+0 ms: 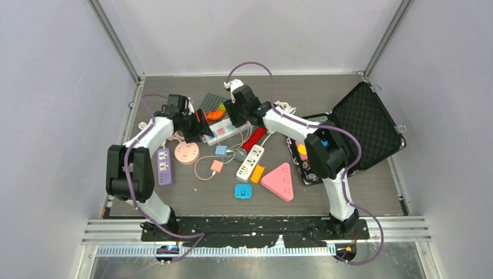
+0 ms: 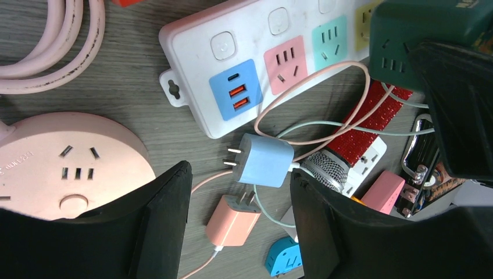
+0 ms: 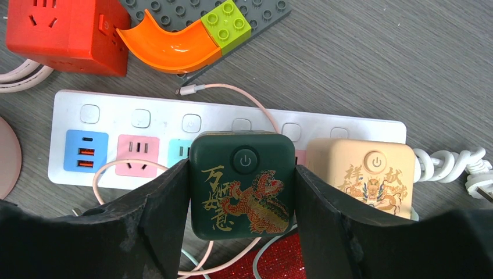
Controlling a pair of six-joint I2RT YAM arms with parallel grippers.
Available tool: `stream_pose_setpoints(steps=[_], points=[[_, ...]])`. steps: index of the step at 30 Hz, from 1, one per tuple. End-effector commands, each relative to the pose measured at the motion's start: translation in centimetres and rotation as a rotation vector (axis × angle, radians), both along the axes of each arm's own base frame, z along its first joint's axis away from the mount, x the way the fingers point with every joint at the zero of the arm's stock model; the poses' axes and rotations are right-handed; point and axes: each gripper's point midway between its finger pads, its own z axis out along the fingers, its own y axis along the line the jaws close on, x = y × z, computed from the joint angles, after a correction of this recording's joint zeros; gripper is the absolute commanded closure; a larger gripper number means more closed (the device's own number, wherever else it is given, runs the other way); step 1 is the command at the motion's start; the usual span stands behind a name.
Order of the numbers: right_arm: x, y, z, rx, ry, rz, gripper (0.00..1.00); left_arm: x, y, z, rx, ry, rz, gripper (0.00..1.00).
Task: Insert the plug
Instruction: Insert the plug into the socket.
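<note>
The plug [image 3: 243, 183] is a dark green cube with a gold and red dragon print and a power button. My right gripper [image 3: 241, 171] is shut on its two sides. It sits over the white power strip [image 3: 116, 104], just right of the teal socket; its prongs are hidden. The left wrist view shows the same plug [image 2: 418, 40] over the strip's [image 2: 192, 35] far end. My left gripper [image 2: 239, 174] hangs open above the table near the strip's USB end, holding nothing.
A beige dragon plug [image 3: 360, 174] sits in the strip right of the green one. Blue [image 2: 266, 160] and pink [image 2: 234, 220] chargers lie below my left fingers, beside a pink round socket [image 2: 64, 163]. A red cube socket [image 3: 67, 32] lies behind the strip; an open black case [image 1: 360, 125] stands right.
</note>
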Motion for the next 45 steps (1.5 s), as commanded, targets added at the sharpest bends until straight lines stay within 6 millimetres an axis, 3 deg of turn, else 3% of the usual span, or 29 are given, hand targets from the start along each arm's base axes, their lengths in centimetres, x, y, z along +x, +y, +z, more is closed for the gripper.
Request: stream_pose_setpoints(steps=[1, 6, 18, 28, 45], points=[[1.2, 0.1, 7.3, 0.125, -0.123, -0.050, 0.95, 2.0, 0.4, 0.3, 0.006, -0.047, 0.038, 0.38], [1.3, -0.4, 7.1, 0.129, -0.117, -0.056, 0.95, 2.6, 0.7, -0.5, 0.023, -0.052, 0.061, 0.39], [0.3, 0.1, 3.1, 0.099, -0.029, 0.011, 0.95, 3.6, 1.5, -1.6, 0.064, -0.068, 0.089, 0.40], [0.5, 0.2, 1.4, 0.072, 0.003, 0.004, 0.95, 3.8, 1.7, -2.2, 0.082, -0.051, 0.096, 0.40], [-2.2, -1.6, -5.2, -0.129, 0.129, 0.050, 0.95, 4.1, 2.1, -2.9, 0.105, -0.032, 0.112, 0.41]])
